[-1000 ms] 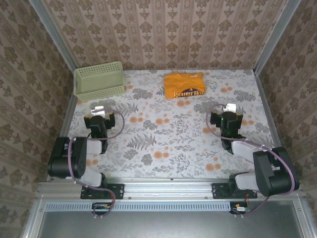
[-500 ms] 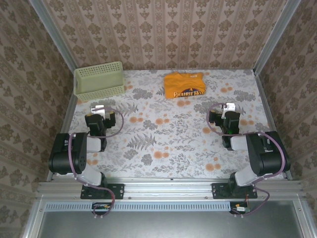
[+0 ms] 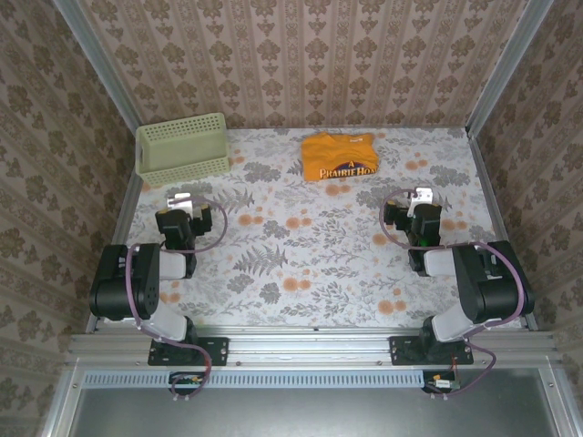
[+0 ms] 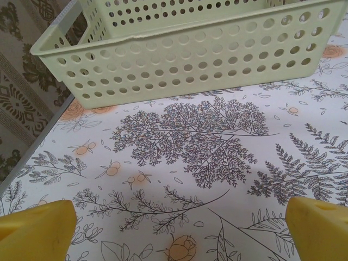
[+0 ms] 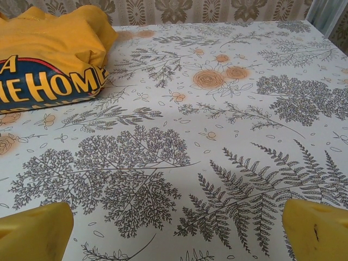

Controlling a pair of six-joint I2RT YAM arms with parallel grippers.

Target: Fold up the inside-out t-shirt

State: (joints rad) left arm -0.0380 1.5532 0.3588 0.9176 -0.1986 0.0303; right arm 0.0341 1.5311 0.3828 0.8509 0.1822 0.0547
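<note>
T-shirt (image 3: 339, 157) lies compact, print up, on far surface. Left claw (image 3: 180, 199) and right claw (image 3: 422, 197) released, empty. Judgement: park arms without touching the fold.

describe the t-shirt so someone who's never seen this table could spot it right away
On the floral-patterned table, look along the far edge, about midway across, to the right of the pale green mesh basket. The t-shirt lies there as a compact bundle. It is the only orange-yellow cloth, with a dark blue lettered print facing up.
</note>
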